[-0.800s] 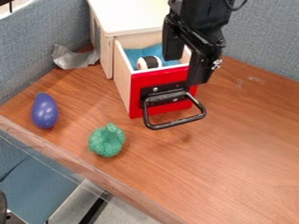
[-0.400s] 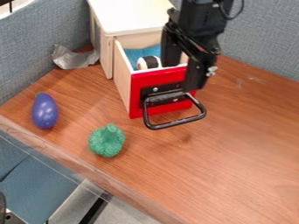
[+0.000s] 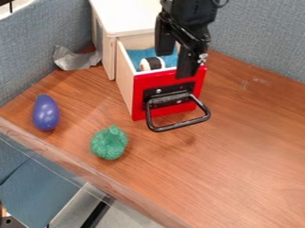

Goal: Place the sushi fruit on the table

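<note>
Sushi (image 3: pixel 153 63), on its side, long axis across drawer (image 3: pixel 138 89)

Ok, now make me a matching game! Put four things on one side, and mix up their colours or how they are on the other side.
Things:
1. Sushi
2. Eggplant
3. Broccoli
4. Drawer

Colours or how they are:
A. Green all over
B. Pulled open, with a red front
C. White with a black band
D. Purple

Right pairs: 1-C, 2-D, 3-A, 4-B
</note>
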Controlling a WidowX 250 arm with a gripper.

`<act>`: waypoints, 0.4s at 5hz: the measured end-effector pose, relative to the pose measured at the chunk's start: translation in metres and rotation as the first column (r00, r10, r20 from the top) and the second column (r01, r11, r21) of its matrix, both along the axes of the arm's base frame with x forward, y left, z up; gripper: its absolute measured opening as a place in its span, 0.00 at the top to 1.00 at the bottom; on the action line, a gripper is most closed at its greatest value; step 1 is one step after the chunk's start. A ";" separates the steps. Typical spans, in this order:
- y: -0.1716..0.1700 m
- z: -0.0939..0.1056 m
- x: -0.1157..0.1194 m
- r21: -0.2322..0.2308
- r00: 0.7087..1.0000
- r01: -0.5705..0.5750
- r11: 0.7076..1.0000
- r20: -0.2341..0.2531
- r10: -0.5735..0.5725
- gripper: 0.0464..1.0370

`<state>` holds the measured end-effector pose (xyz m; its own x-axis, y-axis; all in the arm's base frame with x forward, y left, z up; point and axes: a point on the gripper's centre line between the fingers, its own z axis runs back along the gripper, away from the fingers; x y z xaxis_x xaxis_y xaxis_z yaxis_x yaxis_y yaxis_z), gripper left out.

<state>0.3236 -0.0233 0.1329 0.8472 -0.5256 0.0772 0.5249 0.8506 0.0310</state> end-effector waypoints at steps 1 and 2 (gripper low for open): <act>0.012 -0.004 0.012 -0.011 1.000 0.012 1.000 -0.002 -0.012 0.04; 0.022 -0.007 0.022 -0.012 1.000 0.015 1.000 -0.012 -0.015 0.04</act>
